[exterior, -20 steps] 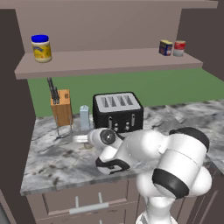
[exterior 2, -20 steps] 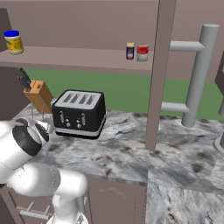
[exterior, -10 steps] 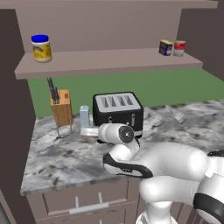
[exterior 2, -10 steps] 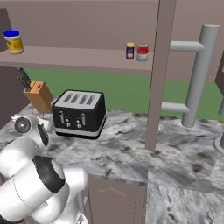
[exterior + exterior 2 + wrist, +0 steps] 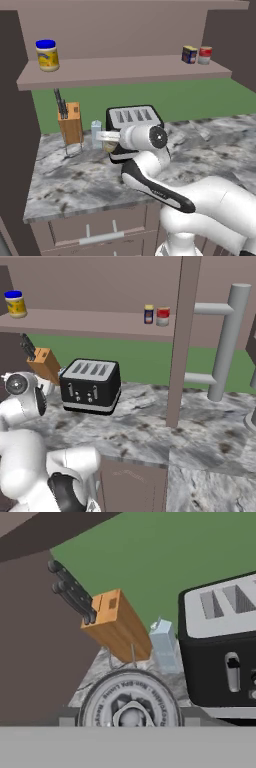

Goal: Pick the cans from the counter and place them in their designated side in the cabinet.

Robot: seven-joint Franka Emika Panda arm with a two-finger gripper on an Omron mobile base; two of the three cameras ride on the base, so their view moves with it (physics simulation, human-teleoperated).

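Gripper (image 5: 106, 140): clamped on the round can (image 5: 109, 147), jaws on either side of it; pointed left, level with the toaster's front.

Round can: held sideways above the counter (image 5: 75, 180), clear of the stone; just in front of the toaster (image 5: 133, 117) and right of the carton (image 5: 96, 134). In the hand view, seen end-on (image 5: 130, 704) at the bottom, grey ribbed lid with a pull tab, tan label barely visible in the left base view.

Blue can (image 5: 189, 54): upright on the cabinet (image 5: 125, 71) shelf, far right end, touching or just beside the red can (image 5: 205, 55); cannot tell which.

Jar (image 5: 47, 55): upright at the left end of the same shelf, well apart from both cans.

Counter: marbled grey, holding the toaster at the back, the knife block (image 5: 71, 122) near the left wall, the carton between them.

Knife block: tan wood, tilted, dark handles sticking up and left; in the hand view (image 5: 117, 627) just beyond the held can.

Toaster: black with a pale slotted top, near the green back wall; lever on its front face seen in the hand view (image 5: 232, 672).

Arm: bent low over the counter's front edge, wrist in front of the toaster.
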